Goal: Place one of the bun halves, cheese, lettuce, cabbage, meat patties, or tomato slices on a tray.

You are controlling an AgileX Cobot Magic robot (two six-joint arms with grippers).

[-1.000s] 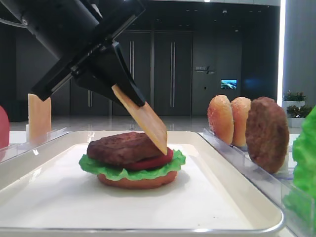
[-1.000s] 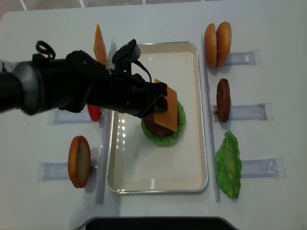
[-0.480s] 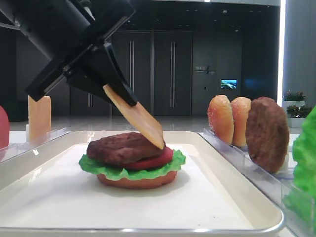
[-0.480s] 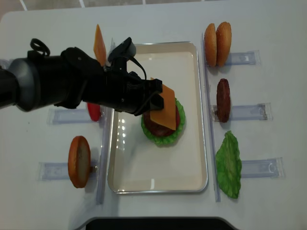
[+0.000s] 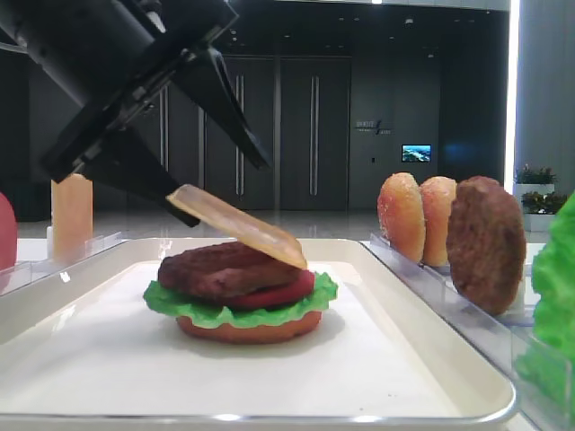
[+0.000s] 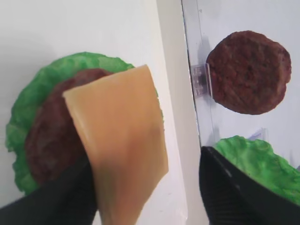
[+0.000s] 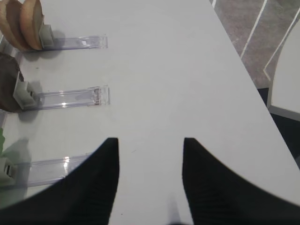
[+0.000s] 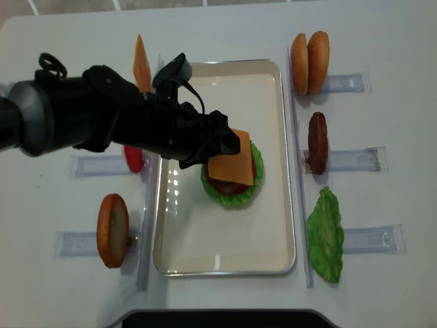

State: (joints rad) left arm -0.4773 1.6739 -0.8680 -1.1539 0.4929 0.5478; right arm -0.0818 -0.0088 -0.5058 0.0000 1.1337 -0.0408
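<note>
The cheese [image 8: 231,158] is a pale orange square slice lying tilted on a burger stack in the tray [image 8: 225,253]. Its far edge rests on the meat patty [image 5: 225,268], which sits on a tomato slice [image 5: 286,292], lettuce [image 5: 225,312] and a bun half [image 5: 247,330]. My left gripper [image 5: 226,190] is open, jaws wide apart either side of the cheese [image 6: 119,140]. The slice's raised end leans on one finger [image 6: 56,201]; the other finger [image 6: 243,187] stands clear of it. My right gripper [image 7: 150,154] is open over bare table.
Clear racks flank the tray. On the right they hold two bun halves [image 8: 308,53], a patty [image 8: 317,142] and a lettuce leaf [image 8: 325,236]. On the left they hold a cheese slice [image 8: 141,63], a tomato slice [image 8: 134,159] and a bun half [image 8: 113,229].
The left gripper's jaws have opened and let go of the cheese. The slice has dropped from steeply tilted to less tilted on the patty.
</note>
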